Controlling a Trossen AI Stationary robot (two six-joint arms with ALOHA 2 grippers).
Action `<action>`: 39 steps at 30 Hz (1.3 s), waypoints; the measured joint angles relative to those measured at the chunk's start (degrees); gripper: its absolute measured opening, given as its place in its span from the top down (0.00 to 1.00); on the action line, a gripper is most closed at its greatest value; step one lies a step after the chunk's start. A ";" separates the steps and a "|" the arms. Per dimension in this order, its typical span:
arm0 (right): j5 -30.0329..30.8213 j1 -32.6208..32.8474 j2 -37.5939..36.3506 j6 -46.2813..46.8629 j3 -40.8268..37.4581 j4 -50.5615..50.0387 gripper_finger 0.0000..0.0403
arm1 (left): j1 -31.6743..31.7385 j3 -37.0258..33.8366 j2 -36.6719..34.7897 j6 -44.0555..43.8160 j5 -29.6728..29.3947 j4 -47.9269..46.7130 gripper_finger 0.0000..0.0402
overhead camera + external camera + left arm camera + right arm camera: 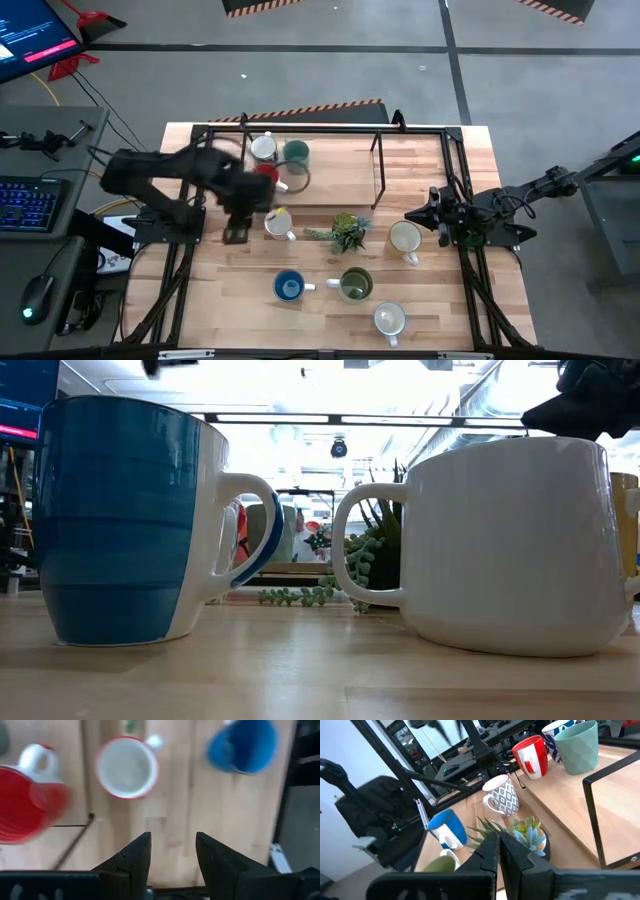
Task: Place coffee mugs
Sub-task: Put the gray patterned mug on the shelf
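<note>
Mugs sit in two groups on the table (430,290). Far left, on a raised shelf (340,175), stand a white mug (263,148), a teal mug (296,152) and a red mug (266,172). Nearer lie a patterned mug (277,222), a cream mug (405,237) at right, a blue mug (289,286), an olive mug (356,285) and, nearest, another white mug (389,319). A plant (346,233) stands between the patterned and cream mugs. The left gripper (236,234) hovers just left of the patterned mug, fingers (135,857) apart, holding nothing. The right gripper (410,213) waits at the right edge beside the cream mug, fingers together and empty.
</note>
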 joint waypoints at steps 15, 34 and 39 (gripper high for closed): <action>3.00 0.00 3.32 -4.08 1.08 11.79 1.00 | -27.21 -24.48 -23.66 -42.31 -10.79 10.49 0.63; 0.11 -2.34 53.50 -25.11 56.75 -15.71 1.00 | -44.81 -45.66 -28.34 -58.26 -17.29 30.08 0.63; -7.18 -4.73 67.03 -30.17 73.33 -20.20 0.93 | -47.50 -45.64 -28.37 -58.17 -19.09 30.10 0.63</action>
